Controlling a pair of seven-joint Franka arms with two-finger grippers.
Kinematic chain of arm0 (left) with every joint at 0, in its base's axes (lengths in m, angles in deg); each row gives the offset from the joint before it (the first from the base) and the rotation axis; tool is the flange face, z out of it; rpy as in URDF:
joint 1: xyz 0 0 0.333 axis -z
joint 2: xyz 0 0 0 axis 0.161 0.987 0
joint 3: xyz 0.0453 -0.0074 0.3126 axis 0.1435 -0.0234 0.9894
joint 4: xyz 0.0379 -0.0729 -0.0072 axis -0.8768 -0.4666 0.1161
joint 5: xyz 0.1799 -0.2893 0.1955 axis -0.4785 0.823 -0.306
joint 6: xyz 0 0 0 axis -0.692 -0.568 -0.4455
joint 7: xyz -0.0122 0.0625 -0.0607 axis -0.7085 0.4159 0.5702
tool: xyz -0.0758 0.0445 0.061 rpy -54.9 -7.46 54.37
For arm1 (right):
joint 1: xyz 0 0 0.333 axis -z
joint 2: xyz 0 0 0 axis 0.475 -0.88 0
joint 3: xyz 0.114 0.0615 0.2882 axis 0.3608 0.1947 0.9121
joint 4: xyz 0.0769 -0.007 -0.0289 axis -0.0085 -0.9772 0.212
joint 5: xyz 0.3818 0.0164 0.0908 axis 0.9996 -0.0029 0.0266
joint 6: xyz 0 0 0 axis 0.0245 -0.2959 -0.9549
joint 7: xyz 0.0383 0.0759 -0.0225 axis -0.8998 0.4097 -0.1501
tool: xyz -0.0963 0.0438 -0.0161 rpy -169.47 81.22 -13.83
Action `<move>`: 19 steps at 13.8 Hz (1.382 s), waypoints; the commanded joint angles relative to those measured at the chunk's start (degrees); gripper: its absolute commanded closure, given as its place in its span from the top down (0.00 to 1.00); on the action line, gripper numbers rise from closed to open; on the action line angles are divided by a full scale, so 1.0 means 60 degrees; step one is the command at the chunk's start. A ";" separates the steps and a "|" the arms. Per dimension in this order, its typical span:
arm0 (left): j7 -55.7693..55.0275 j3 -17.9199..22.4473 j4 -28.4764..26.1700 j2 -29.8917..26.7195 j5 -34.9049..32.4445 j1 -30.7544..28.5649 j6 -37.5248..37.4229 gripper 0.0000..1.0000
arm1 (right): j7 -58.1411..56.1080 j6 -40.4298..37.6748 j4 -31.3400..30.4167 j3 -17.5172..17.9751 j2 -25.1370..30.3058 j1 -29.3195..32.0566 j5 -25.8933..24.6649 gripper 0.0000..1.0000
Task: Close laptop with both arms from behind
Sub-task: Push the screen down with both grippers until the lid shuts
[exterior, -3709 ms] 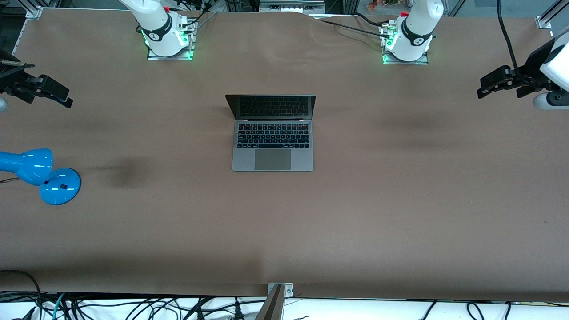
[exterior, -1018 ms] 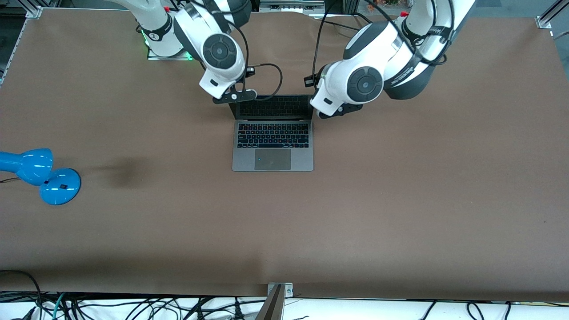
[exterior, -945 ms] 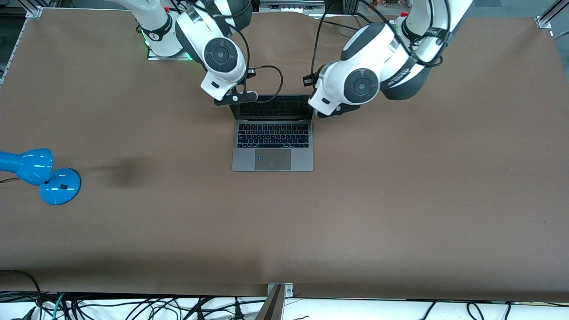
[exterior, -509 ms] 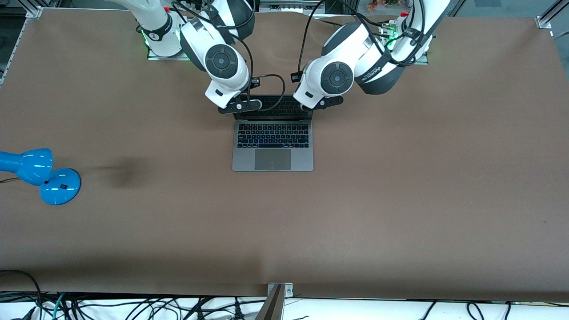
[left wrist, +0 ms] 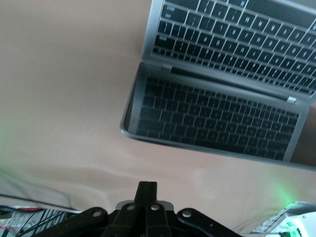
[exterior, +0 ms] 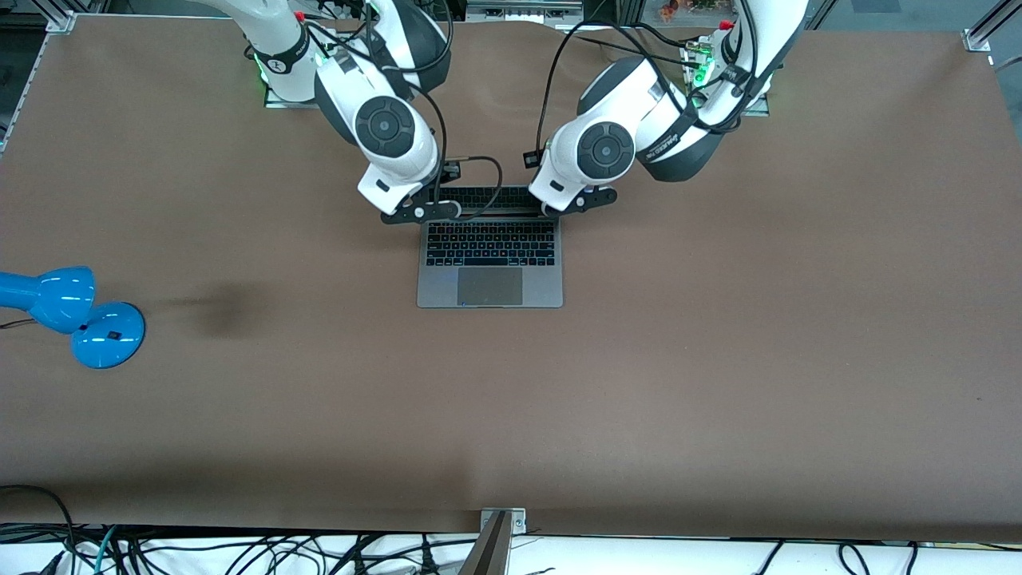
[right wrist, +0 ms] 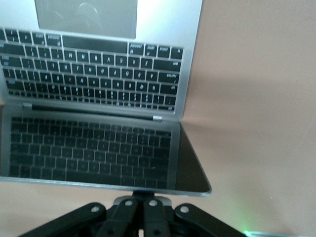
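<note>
Front view: the laptop (exterior: 490, 255) lies on the middle of the brown table (exterior: 718, 359), well clear of every edge, its hinge toward the edge where the arm bases stand.
Right gripper (exterior: 421, 212): over the lid corner on the right arm's side; in its wrist view the fingers (right wrist: 144, 213) are pressed together, clenched on nothing.
Left gripper (exterior: 576, 201): over the other lid corner; its fingers (left wrist: 146, 205) are likewise closed and empty.
Just changed: a few seconds ago both arms were parked at the table's ends; they have swung in, and in the last half second the lid has tipped forward, showing less screen.
Meaning: I'd say the push from the back has begun; the lid is only partly down.
Writing: a dark band on the left arm carries lettering I can't read; key legends are too blurred.
Also there: a blue lamp (exterior: 72, 311) near the table edge at the right arm's end.
</note>
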 commanded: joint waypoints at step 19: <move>-0.0648 0.1084 0.2865 0.3517 -0.3134 0.0558 0.2016 0.00 | -0.0049 0.0886 0.3959 -0.0192 -0.4165 0.0954 -0.1263 0.00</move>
